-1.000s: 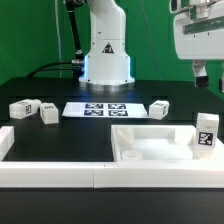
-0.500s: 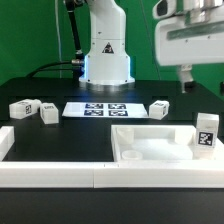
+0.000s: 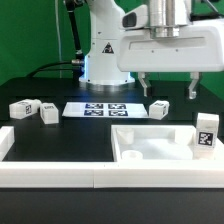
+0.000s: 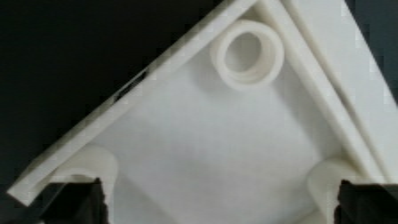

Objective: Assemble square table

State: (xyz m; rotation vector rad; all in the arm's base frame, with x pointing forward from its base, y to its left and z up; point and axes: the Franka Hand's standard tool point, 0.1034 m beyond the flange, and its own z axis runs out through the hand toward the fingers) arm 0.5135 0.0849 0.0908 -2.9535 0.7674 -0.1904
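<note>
Black tabletop (image 3: 60, 135) fills the scene, with the arm's white base (image 3: 105, 55) at the back; we see the square table top (image 3: 155, 145), a white tray with a raised rim, lying flat near the front, toward the exterior view's right; a tagged leg (image 3: 206, 132) stands upright in its front right corner; a second leg (image 3: 160, 108) lies just behind the tray; a third leg (image 3: 22, 107) and a fourth leg (image 3: 48, 114) lie well apart from it on the exterior view's left; the marker board (image 3: 97, 109) lies between those two and the second leg; white border rails (image 3: 100, 172) run along the front; the tool (image 3: 166, 88) hangs in the air above the tray's back part, its fingers (image 3: 192, 88) wide apart and holding nothing; in the wrist view we look down past the fingers onto a corner of the tray, where a round socket (image 4: 246, 52) sits close to the rim.
</note>
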